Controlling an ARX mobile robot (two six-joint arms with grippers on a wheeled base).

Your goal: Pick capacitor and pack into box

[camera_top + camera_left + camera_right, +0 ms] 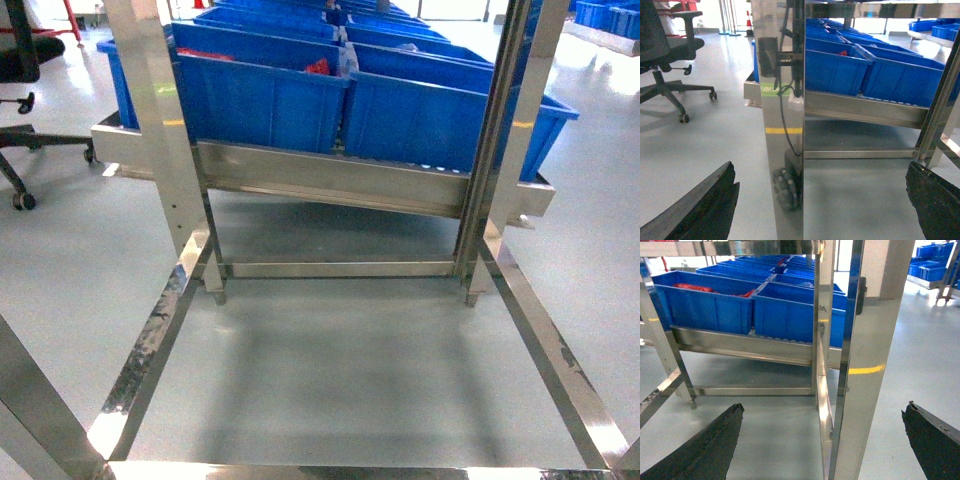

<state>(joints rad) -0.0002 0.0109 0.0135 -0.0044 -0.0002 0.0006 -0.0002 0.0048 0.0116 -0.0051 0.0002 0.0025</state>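
No capacitor and no box show in any view. In the left wrist view my left gripper [821,167] is open, its dark fingers [710,205] far apart over the grey floor, nothing between them. The right gripper [825,406] is open too, its black fingers [705,450] wide apart and holding nothing. A steel post stands beyond each gap. Neither gripper appears in the head view. Red items [318,68] lie in one blue bin; what they are cannot be told.
Big blue bins [260,95] sit in rows on a low steel rack [330,180] ahead. Upright steel posts [160,130] and floor rails [150,350] of a frame surround me. A steel post [782,125] rises close ahead. An office chair [665,50] stands at the left.
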